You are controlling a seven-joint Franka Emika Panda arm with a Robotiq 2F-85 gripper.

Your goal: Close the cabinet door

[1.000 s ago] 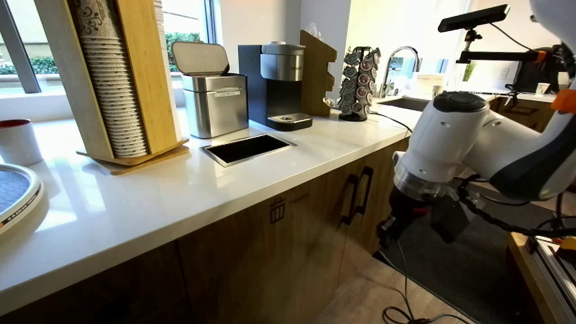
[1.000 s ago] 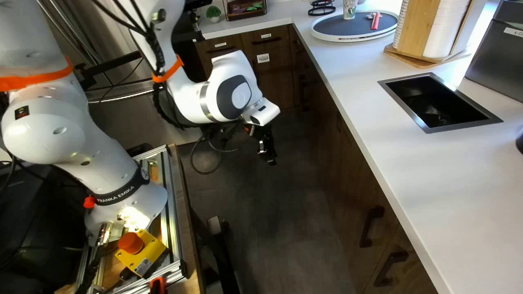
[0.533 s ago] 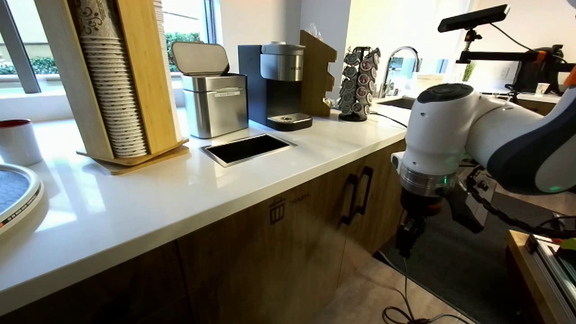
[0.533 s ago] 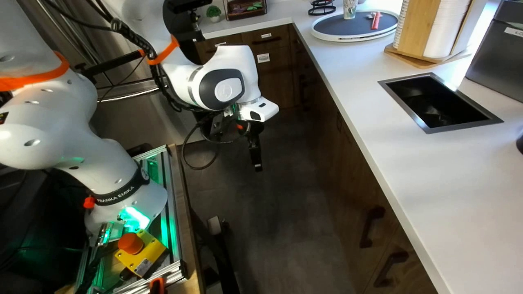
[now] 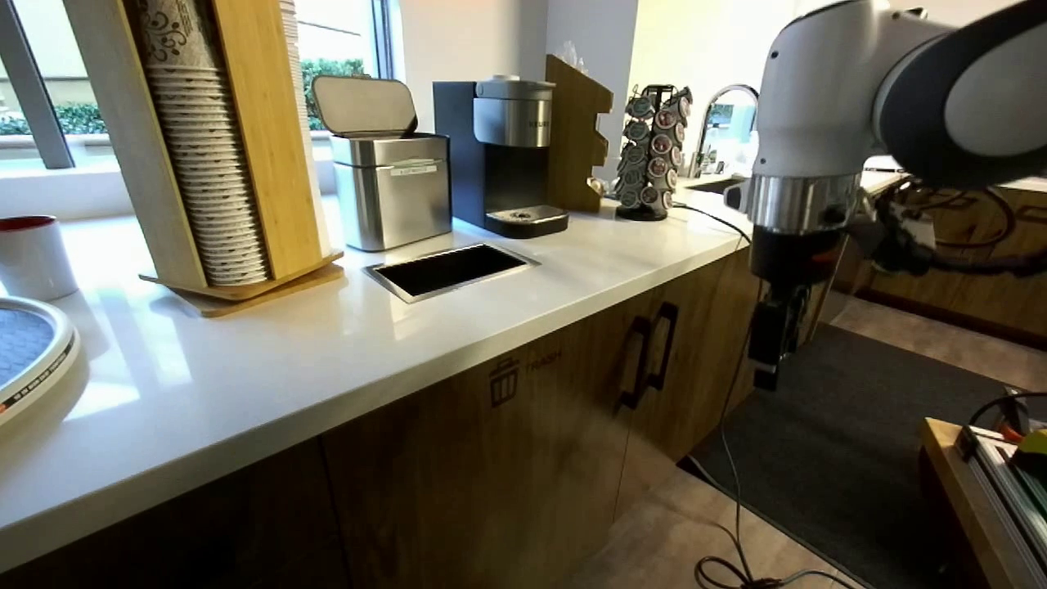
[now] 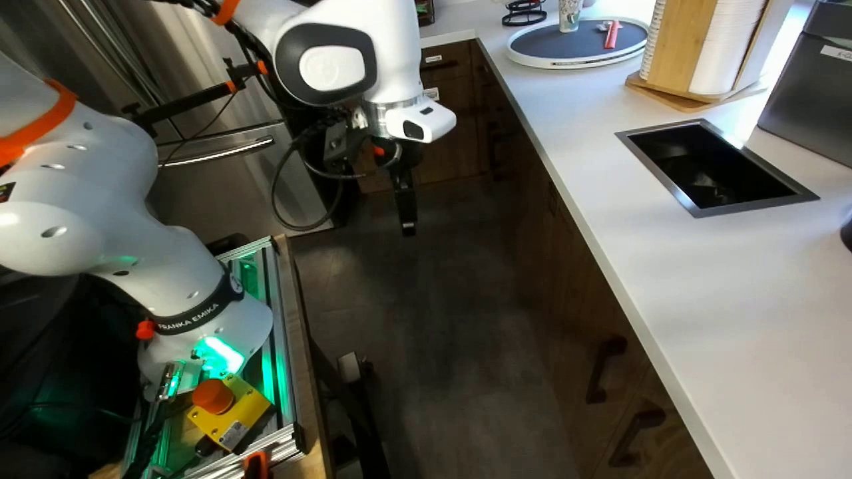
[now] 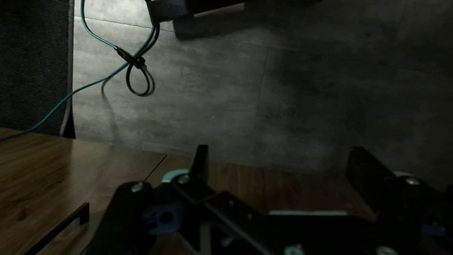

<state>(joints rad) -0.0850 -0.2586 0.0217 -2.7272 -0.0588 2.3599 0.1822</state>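
The cabinet doors (image 5: pixel 474 474) are brown with a darker wood grain, their bar handles (image 5: pixel 667 343) black. The worktop (image 5: pixel 245 368) is white; a mug (image 5: pixel 37 262) is white outside and red inside; dark swirls pattern a pale cup (image 5: pixel 168 37). The robot arm (image 6: pixel 136 219) is white with dark grey patches and orange bands (image 6: pixel 40 126); the fingers (image 7: pixel 201 163) are black; a button (image 6: pixel 213 396) is orange on a yellow box (image 6: pixel 251 401); the wrist view shows mottled grey floor (image 7: pixel 198 92) and a teal cable (image 7: pixel 92 84)
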